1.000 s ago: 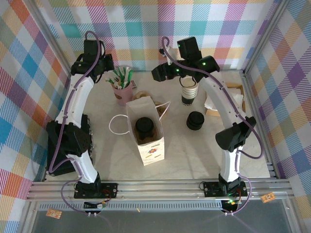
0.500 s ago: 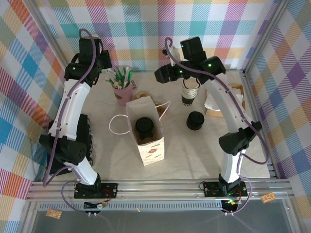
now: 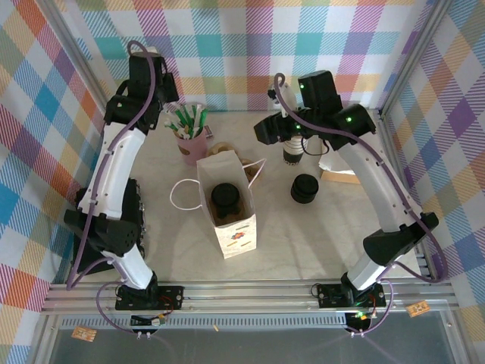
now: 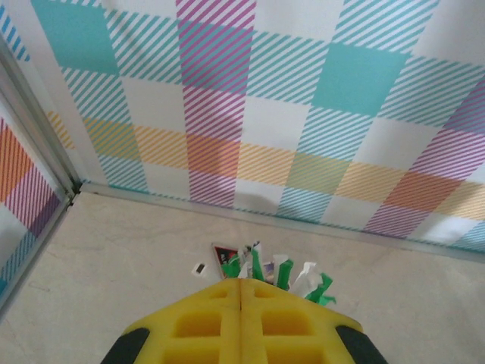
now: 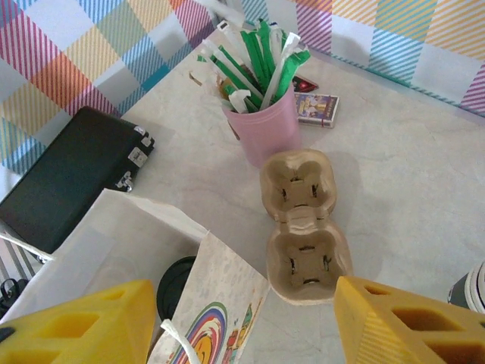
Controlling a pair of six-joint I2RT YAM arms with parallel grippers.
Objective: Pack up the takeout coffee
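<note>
Coffee (image 3: 226,199) is sitting upright in the bag (image 3: 236,231), I'm judging; my right hand (image 5: 246,292) is hanging open upper centre, left hand (image 4: 241,284) closed; I'm advising steering clear of the bag handles

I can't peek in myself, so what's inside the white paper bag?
The takeout coffee stands in the open paper bag, and its round black lid shows from above. The cup below the lid is hidden by the lid and the bag's walls.

White arms (image 3: 114,163), black joints (image 3: 106,231), purple cables (image 3: 141,46), yellow claws (image 4: 241,282).
</note>
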